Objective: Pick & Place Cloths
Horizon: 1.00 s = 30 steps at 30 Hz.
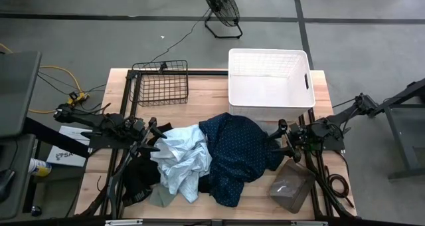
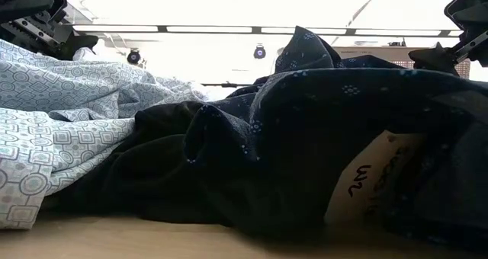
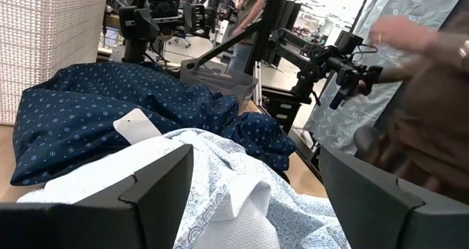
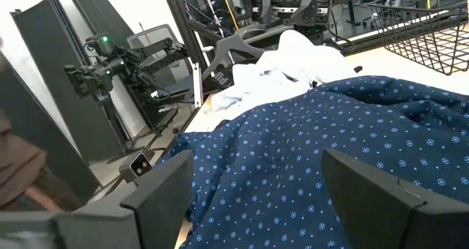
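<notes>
The cloths lie in one pile at the middle of the table, toward its near edge. A pale blue patterned shirt lies on the left. A navy dotted garment lies on the right. A black garment and a sage green one lie under the pile's near left part. My left gripper is open at the shirt's left edge. My right gripper is open at the navy garment's right edge. I cannot tell whether either touches the cloth.
A white plastic laundry basket stands at the far right and a black wire basket at the far left. A greyish plastic bin lies at the near right corner. A person's hand shows blurred beyond the table.
</notes>
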### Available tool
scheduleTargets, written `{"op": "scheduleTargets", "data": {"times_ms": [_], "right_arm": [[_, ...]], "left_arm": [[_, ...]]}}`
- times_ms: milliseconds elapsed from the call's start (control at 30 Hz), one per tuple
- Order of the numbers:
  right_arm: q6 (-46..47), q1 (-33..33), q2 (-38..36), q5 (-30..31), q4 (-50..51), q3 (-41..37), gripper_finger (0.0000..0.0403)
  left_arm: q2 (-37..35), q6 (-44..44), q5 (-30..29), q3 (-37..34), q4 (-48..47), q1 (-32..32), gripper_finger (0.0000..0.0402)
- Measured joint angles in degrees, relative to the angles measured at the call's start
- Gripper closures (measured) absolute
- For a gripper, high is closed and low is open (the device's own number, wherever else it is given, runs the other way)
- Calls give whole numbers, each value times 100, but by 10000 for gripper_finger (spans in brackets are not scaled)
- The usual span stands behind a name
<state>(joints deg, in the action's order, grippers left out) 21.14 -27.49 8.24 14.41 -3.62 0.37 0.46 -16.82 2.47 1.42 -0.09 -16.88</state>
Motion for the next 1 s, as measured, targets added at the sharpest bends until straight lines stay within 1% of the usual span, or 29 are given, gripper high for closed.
{"op": "scheduleTargets", "data": {"times_ms": [33, 167, 233, 367, 433, 467, 667, 767, 900, 1000], "right_arm": [[-106, 0, 1, 7, -2, -1, 110], [-1981, 11, 1, 399, -75, 1, 110], [-2679, 11, -1, 472, -95, 1, 110], [-3421, 11, 1, 476, -96, 1, 110], [-4031, 11, 1, 473, -98, 1, 110], [-4174, 11, 1, 448, -98, 1, 110], [-4200, 11, 3, 239, -171, 56, 110], [-4200, 11, 224, 48, 290, 464, 110], [-4189, 23, 573, 49, 891, 999, 110], [-4209, 119, 1007, 50, 982, 1338, 110]], "left_arm": [[0, 0, -1, 0, 1, -1, 112], [0, -1, 0, -1, 0, -1, 112], [1, 0, 1, 1, 1, 0, 112], [1, -2, 1, 1, 1, -1, 112], [-1, 0, -1, -1, 1, -1, 112], [0, 0, 1, -1, 1, -2, 112], [1, 0, 1, 1, -1, 0, 112], [-1, 0, -1, 1, 1, 0, 112], [1, -2, 0, -1, 0, -1, 112], [1, 0, -1, 1, 1, 0, 112]]}}
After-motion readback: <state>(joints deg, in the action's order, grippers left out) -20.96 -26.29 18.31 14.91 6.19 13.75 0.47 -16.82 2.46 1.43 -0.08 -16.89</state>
